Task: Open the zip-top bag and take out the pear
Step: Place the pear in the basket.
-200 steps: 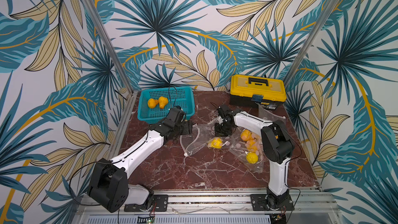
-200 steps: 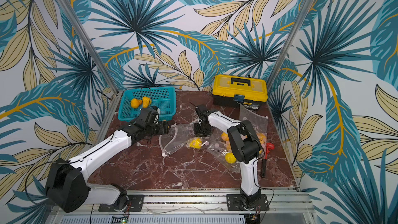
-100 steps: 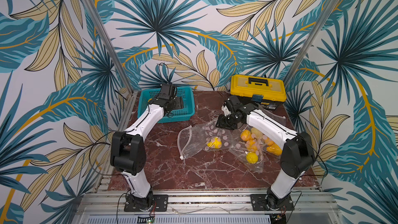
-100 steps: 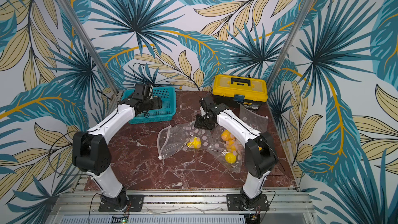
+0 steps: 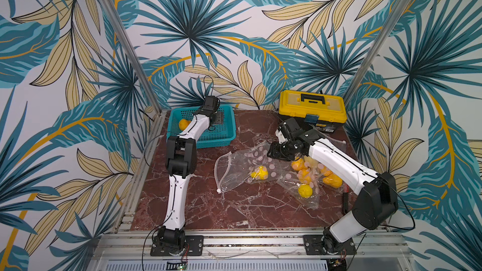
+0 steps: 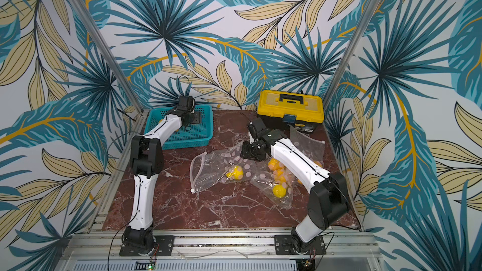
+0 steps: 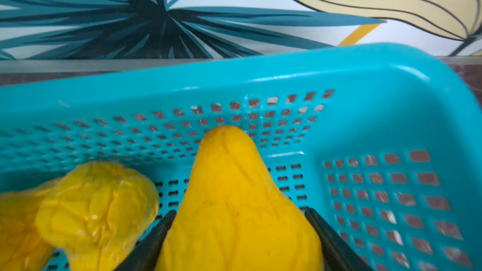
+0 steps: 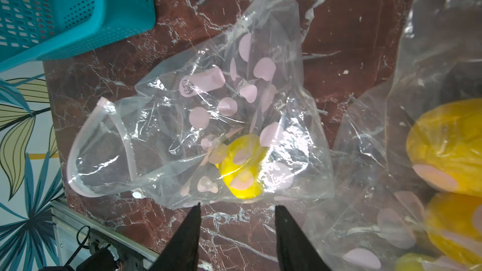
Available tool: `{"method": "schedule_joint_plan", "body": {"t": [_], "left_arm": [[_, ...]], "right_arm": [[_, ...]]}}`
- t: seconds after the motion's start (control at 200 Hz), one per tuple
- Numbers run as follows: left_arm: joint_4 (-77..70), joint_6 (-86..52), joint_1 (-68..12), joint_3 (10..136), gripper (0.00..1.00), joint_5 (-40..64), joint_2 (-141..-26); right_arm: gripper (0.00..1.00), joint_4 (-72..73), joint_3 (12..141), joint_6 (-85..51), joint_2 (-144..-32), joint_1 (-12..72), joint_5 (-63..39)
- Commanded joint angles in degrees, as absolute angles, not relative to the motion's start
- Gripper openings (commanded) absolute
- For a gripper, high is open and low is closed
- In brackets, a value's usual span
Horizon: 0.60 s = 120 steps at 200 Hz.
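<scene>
Pear (image 7: 234,204) sits between your left gripper (image 7: 240,233) fingers, jaws wide around it, low over the basket (image 7: 365,74); neck points away. Right gripper (image 8: 237,230) hangs half-open, empty, above the open bag (image 8: 208,126).

In both top views your left arm hides part of the basket (image 5: 227,131) floor. The left wrist view crops the pear (image 7: 234,204) at the frame's bottom edge. The right wrist view cuts off the second bag (image 8: 430,152), and polka dots mask its fruit.
</scene>
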<state>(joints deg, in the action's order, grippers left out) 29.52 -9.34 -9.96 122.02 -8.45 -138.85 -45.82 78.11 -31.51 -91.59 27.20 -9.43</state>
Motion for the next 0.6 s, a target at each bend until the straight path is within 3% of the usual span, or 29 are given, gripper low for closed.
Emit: {"method": "schedule_joint_plan", "body": {"t": [0.0,0.23,0.596], "left_arm": [[29.92,-6.93,-9.14,127.06,0.77,-11.71,-142.59],[30.95,-6.48,-8.81,130.52,0.83,-13.62,-145.09],[31.28,-5.62,-8.61,127.9,0.9,-14.7,-138.39]], "right_arm": [[0.48,-48.31,76.64,-31.75,-89.04,27.22,-8.37],[0.48,-48.56,75.41,-31.76,-88.24,27.24,-7.91],[0.48,-49.74,78.15,-31.05,-87.83,27.24,-7.26]]}}
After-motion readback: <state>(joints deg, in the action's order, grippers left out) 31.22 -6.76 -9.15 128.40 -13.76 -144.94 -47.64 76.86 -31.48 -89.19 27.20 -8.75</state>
